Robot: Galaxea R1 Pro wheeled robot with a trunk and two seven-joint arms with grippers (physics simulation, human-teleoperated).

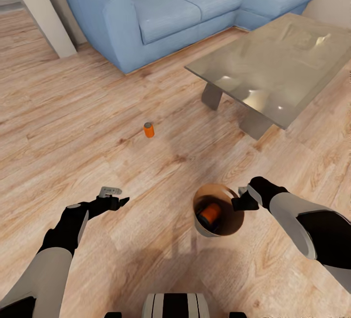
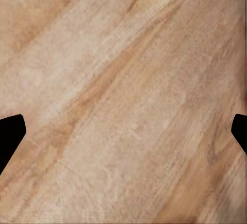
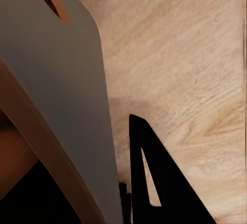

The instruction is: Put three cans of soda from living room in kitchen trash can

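Note:
One orange can of soda (image 1: 148,129) stands upright on the light wood floor of the living room, well ahead of my left gripper (image 1: 116,196). That gripper hangs open over bare floor, its fingertips (image 2: 10,136) spread wide. The tash can (image 1: 229,225), pale grey outside and coppery inside, tilts slightly with another orange can (image 1: 210,213) lying in it. My right gripper (image 1: 242,200) is shut on its rim: the grey wall (image 3: 62,106) runs between the fingers, and one black finger (image 3: 149,178) is outside it. A third can and the kitchen are out of view.
A blue corner sofa (image 1: 165,11) stands at the back. The rectangular glass coffee table (image 1: 273,65) sits ahead to the right on grey legs. A pale wall corner (image 1: 46,21) rises at the far left. Open wood floor lies between me and the loose can.

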